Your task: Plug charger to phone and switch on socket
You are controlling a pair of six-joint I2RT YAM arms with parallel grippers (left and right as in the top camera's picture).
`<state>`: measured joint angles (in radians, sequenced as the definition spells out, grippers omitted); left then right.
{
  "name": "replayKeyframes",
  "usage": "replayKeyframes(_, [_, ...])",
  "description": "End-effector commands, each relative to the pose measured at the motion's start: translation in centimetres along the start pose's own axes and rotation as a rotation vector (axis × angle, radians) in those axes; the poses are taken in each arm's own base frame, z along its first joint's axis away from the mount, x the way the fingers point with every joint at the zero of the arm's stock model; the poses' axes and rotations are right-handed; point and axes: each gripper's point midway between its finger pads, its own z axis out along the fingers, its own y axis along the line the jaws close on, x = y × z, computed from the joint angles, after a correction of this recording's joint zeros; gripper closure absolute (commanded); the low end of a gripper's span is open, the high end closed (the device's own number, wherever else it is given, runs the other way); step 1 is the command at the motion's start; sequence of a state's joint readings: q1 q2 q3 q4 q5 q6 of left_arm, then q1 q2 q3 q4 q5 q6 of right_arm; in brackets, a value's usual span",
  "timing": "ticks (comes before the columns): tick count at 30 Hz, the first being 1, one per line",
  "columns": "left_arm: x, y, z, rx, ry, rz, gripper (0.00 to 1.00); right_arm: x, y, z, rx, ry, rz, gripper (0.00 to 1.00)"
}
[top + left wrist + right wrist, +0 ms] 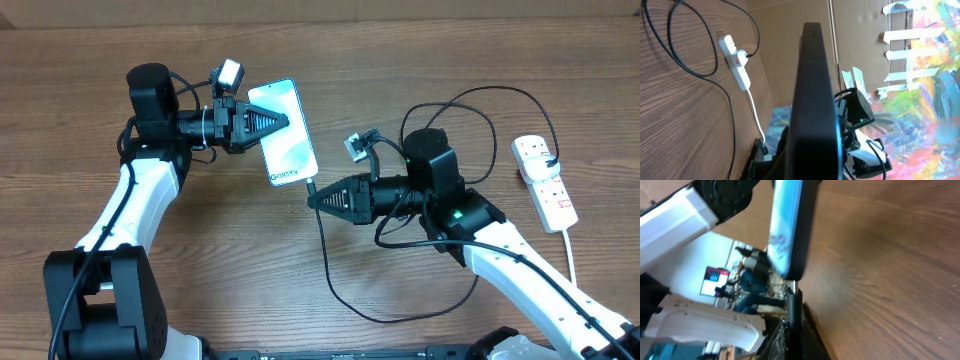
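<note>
My left gripper [284, 122] is shut on the phone [283, 135], gripping its long side and holding it above the table with the light blue screen up. In the left wrist view the phone [812, 90] is a dark edge-on slab. My right gripper [312, 198] is shut on the charger's black connector [794, 302]. The connector's tip meets the phone's bottom edge [792, 277]; how deep it sits I cannot tell. The charger cable [330, 270] loops over the table to the white socket [545, 180] at the far right, where its plug sits in an outlet.
The socket [737, 62] and the cable loops [715, 80] lie on the wooden table [200, 230]. The socket's white cord [572, 250] runs toward the front edge. The left arm's white link [680, 215] shows behind the phone in the right wrist view.
</note>
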<state>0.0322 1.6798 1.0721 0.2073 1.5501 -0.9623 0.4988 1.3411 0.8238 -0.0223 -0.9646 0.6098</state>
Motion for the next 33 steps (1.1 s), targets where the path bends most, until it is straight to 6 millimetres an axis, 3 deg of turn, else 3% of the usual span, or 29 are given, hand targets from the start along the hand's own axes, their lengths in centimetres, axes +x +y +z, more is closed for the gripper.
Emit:
replayKeyframes(1, [0.3, -0.8, 0.0, 0.019, 0.027, 0.042, 0.96, 1.0, 1.4, 0.2, -0.064, 0.050, -0.017, 0.96])
replayKeyframes(33, [0.9, -0.9, 1.1, 0.026, 0.058, 0.024, 0.96, 0.5, 1.1, 0.6, -0.024, 0.014, -0.038, 0.96])
